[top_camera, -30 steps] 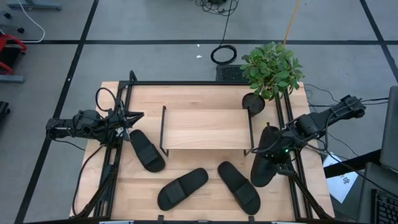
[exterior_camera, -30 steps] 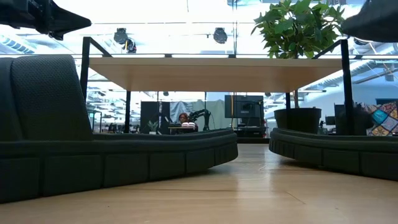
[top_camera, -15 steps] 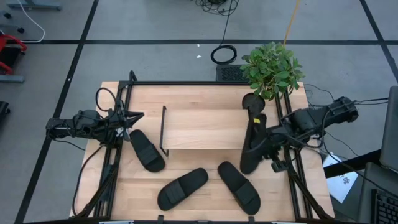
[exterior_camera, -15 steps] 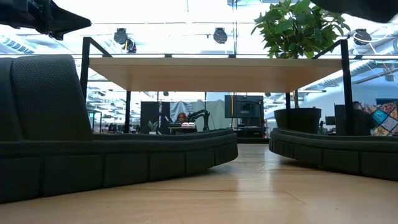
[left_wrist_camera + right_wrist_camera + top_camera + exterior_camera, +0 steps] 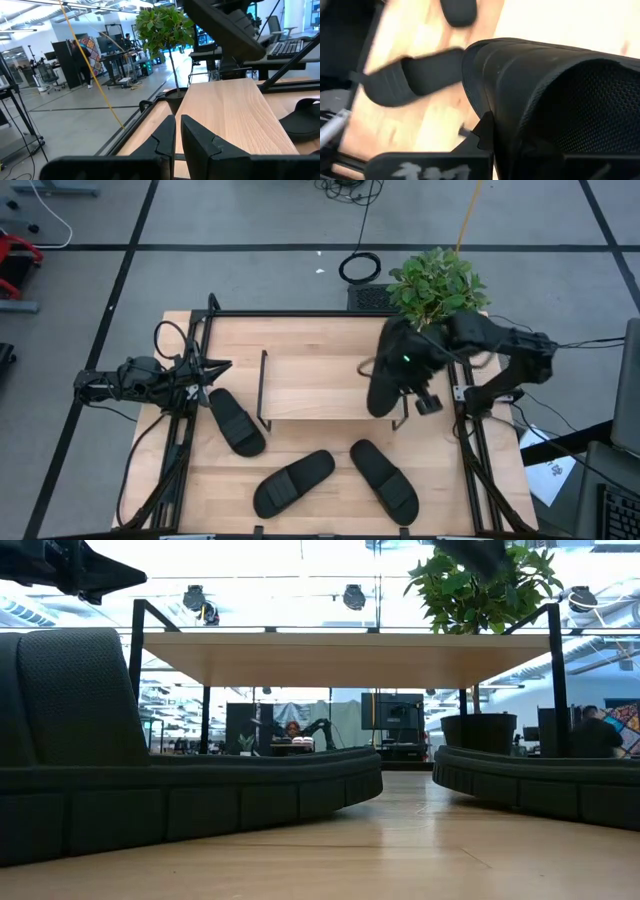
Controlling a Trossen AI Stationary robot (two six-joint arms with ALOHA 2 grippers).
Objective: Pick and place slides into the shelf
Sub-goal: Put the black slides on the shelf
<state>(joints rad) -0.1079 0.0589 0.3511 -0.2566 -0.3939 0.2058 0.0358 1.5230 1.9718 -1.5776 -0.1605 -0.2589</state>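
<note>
The right hand [image 5: 408,375] pinches a black slide sandal [image 5: 386,378] above the right end of the shelf [image 5: 320,385]. Three more slides [image 5: 237,422] lie on the surface [image 5: 300,330] in front; the left hand [image 5: 205,370], fingers pressed together, waits at the left edge

Slides [image 5: 237,423]: four, matte black; strap lining of the one nearest the right wrist camera [image 5: 580,95] shows a fine mesh texture
Shelf [image 5: 330,385]: pale wood top board, thin black frame
Bench [image 5: 300,330]: light wood, black rails
Plant [image 5: 436,288]: green leaves, black pot
Arms: dark
Floor: grey, black lines
</note>
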